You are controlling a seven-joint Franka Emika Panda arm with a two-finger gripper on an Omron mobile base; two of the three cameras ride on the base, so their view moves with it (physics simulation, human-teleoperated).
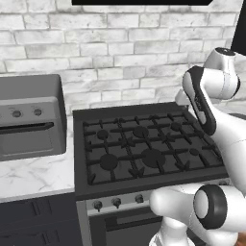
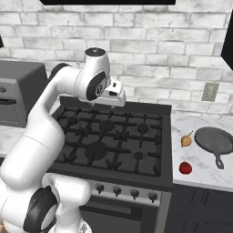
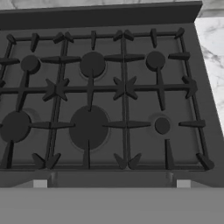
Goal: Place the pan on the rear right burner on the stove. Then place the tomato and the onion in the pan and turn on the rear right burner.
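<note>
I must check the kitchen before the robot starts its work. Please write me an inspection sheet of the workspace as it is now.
Surface: stove, grates bare; rear right burner free.
Job's things: pan, onion and tomato lie apart on the marble counter right of the stove.
Clutter: nothing seen.
Grippers: gripper open, holding nothing, above the stove's rear.
Cables: nothing seen.
Surroundings: grey countertop oven left of the stove; brick wall with an outlet.

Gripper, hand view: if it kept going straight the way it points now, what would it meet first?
Most likely the stove's black grate bars around the middle of the cooktop, between the burners. Nothing stands in the way; depth is hard to judge.
</note>
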